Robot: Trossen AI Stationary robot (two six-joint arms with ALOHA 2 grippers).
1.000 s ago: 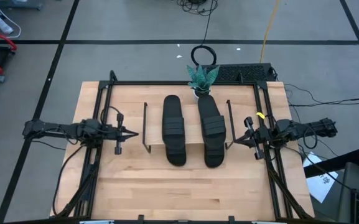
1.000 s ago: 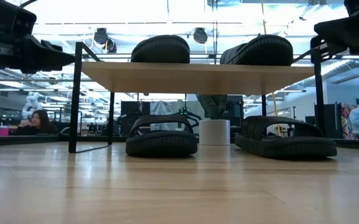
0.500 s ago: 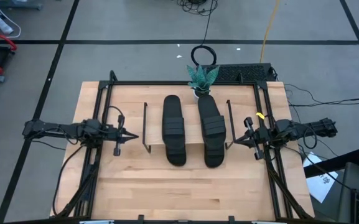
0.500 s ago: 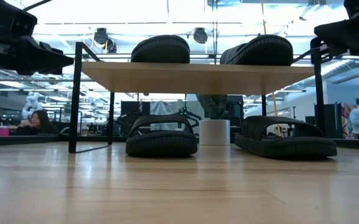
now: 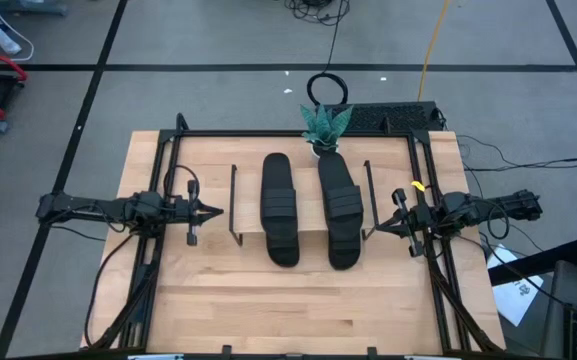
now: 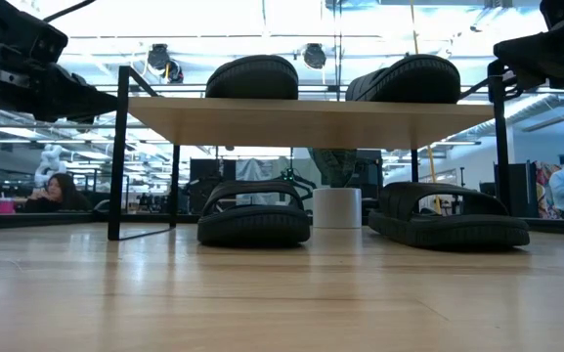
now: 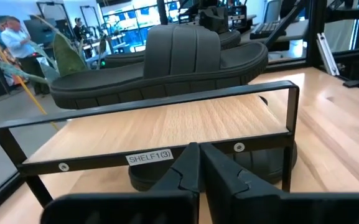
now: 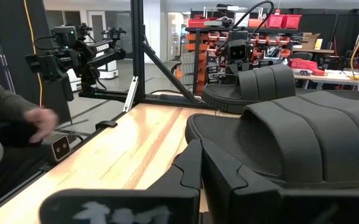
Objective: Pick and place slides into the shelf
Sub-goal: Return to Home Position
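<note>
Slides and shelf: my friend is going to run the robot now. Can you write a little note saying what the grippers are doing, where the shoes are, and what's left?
Left gripper: shut, empty, level with the left side frame of the shelf and just outside it.
Right gripper: shut, empty, by the shelf's right side frame.
Top slides: side by side on the shelf board.
Bottom slides: on the table, under the board.
Done: all four slides in view are placed.
Left: probably nothing to pick; only parking both arms.
</note>
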